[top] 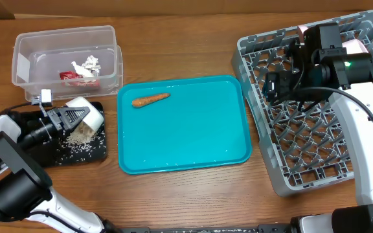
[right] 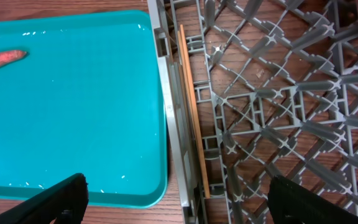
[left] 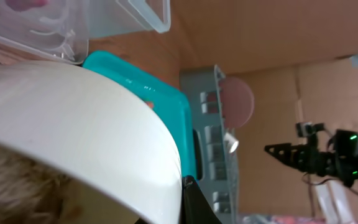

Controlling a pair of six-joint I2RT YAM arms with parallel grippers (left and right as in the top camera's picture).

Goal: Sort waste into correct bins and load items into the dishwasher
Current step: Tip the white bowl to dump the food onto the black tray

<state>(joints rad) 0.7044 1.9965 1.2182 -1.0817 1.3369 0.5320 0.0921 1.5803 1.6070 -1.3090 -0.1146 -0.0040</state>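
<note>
Overhead looked down on the table (top: 173,194). Left wrist sat close against the bowl (left: 73,124), facing across toward the rack (left: 213,124). Right wrist looked down, near, at tray (right: 73,112) edge and rack. All three shared both.

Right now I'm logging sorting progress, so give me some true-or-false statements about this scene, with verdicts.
1. The carrot piece lies on the teal tray. True.
2. The left end effector holds a pink cup. False: it is shut on the white bowl, tipped over the black tray.
3. The red wrapper sits in the clear tub. True.
4. The right end effector grips the chopsticks. False: it is open above the dish rack, where the chopsticks lie.
</note>
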